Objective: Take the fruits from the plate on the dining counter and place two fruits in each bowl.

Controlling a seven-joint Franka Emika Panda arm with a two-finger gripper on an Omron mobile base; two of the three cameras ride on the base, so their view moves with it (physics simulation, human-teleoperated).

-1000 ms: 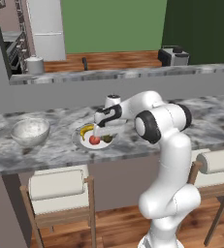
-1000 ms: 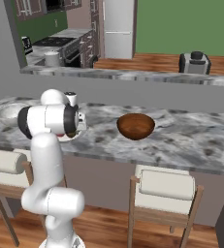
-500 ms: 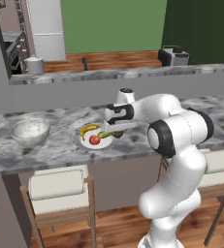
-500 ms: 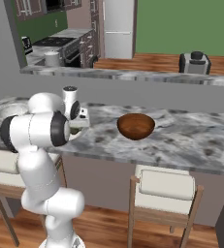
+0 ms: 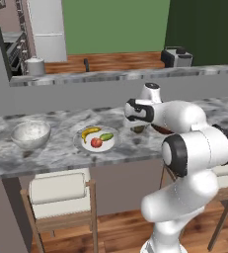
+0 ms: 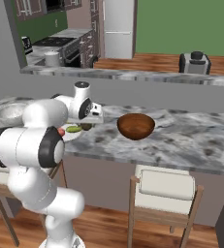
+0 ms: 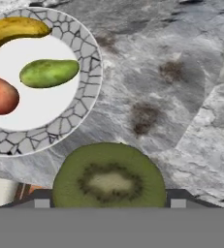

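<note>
Kiwi half (image 7: 107, 177) gripped in closed gripper (image 7: 106, 202) beside plate (image 7: 91, 92).
Banana (image 7: 14, 30), green fruit (image 7: 49, 72), red fruit (image 7: 0, 95) seen on plate; marbled dining counter (image 7: 171, 97) beneath.

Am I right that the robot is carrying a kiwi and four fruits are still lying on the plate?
Not quite: three fruits, not four, lie on the plate, as the hand view shows: a banana, a green fruit and a red fruit. The rest holds: the kiwi sits between the jaws of the gripper, off the plate and over the counter.
</note>
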